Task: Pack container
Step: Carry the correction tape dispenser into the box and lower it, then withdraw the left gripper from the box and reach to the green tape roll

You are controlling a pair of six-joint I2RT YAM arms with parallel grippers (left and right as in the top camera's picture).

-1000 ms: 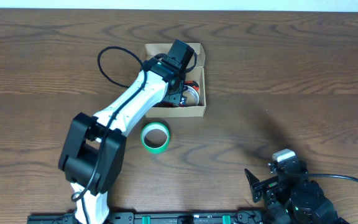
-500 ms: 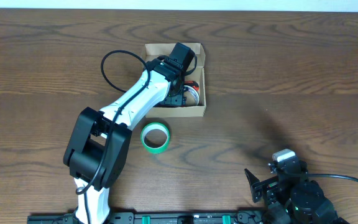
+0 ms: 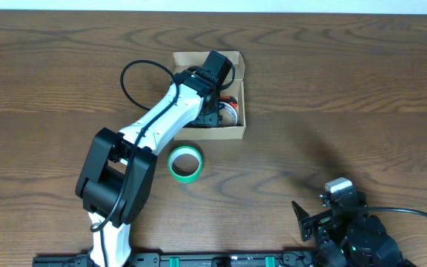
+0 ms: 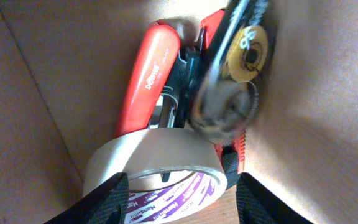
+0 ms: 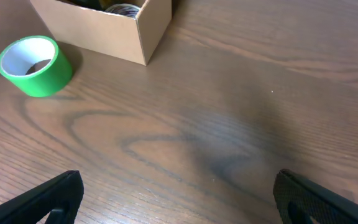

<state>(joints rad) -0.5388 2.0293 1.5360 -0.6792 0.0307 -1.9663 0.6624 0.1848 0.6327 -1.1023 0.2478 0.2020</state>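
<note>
The container (image 3: 228,133) is sitting on the far middle of the table (image 3: 347,89), a small plain tan-brown cardboard box with its top open. The left gripper (image 4: 182,199) is reaching down inside it, jaws apart on either side of a tan tape roll (image 4: 148,152) lying against a red-handled tool (image 4: 151,74). A green tape roll (image 3: 185,162) is lying just outside the front wall. The right gripper (image 5: 179,193) is gaping wide near the table's front edge.
</note>
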